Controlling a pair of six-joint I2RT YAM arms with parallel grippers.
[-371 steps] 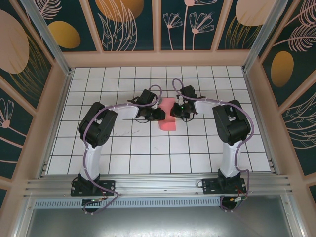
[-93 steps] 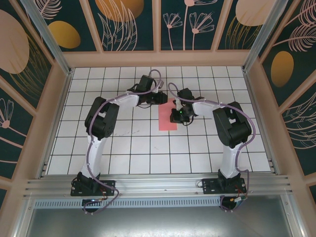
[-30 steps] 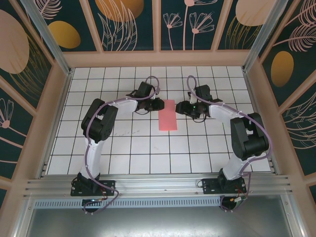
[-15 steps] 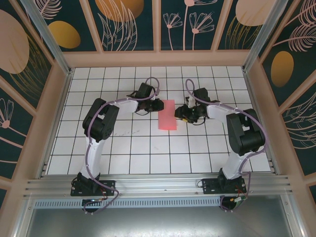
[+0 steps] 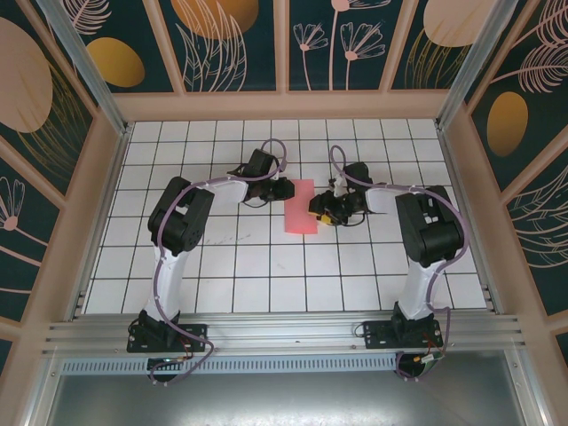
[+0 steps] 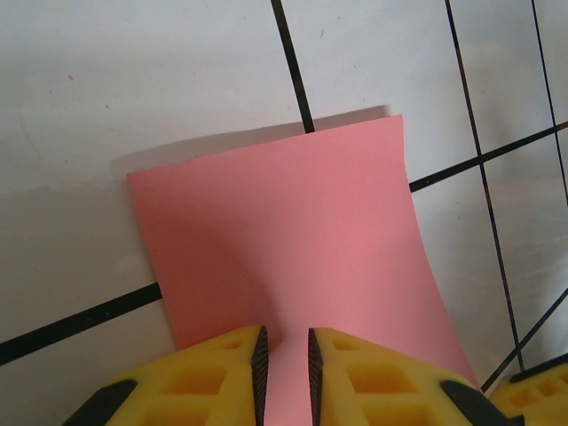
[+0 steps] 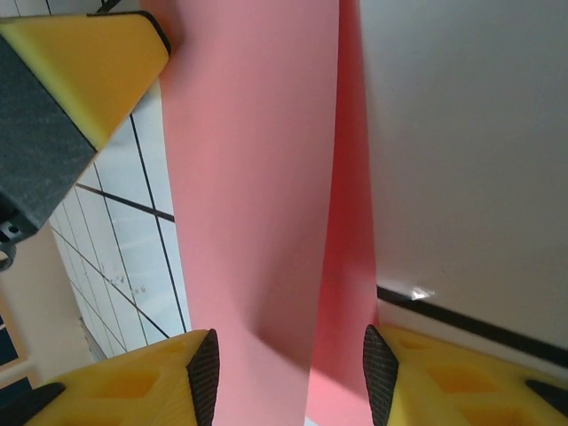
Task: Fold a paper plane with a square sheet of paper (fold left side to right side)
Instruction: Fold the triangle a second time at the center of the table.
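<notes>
The thin coral-red paper sheet (image 5: pixel 302 208), folded to a narrow rectangle, lies on the white gridded desk (image 5: pixel 266 266) at the centre of the overhead frame. The left end effector (image 5: pixel 286 188) sits at its upper left edge, yellow pads (image 6: pixel 213 377) almost together with a slit between; whether they pinch it I cannot tell. The right end effector (image 5: pixel 320 211) meets the sheet's right edge, its jaws apart, with the paper running between them.

We read no txt, labels, brand marks or nos. anywhere. The square sheet of paper (image 5: pixel 301 207) is plain red w/o print, & the wall panels (image 5: pixel 226 40) carry only plant art, no lettering.
</notes>
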